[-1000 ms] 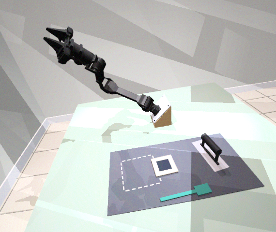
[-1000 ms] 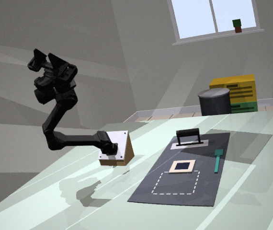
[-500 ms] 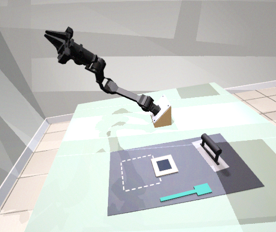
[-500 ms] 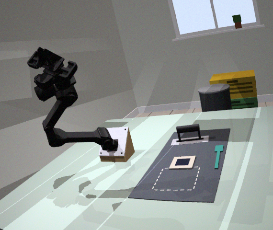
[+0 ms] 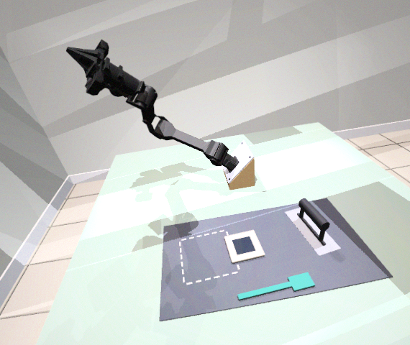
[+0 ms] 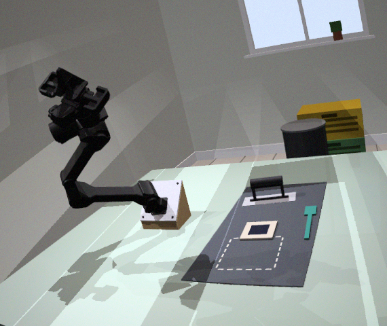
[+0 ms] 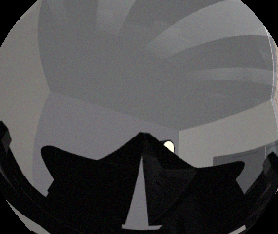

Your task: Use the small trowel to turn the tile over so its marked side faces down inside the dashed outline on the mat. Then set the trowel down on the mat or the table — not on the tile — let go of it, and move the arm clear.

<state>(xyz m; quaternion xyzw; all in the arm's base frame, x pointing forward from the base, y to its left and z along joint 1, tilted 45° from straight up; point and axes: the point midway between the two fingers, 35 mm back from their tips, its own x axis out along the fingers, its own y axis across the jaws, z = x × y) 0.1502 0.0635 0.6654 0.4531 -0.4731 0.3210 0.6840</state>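
Black gripper fingers met at their tips, closed on nothing, and their dark shapes hid much of my wrist view's lower part. I saw the arm stretched up and left from its wedge base. From the top, the tile lay marked side up over the dashed outline's right edge; the black-handled trowel stood farther right.

The tile's underside, a white-bordered square slab with a dark centre, is hidden against the grey rectangular mat. A pale table's near edge runs out of the top view.
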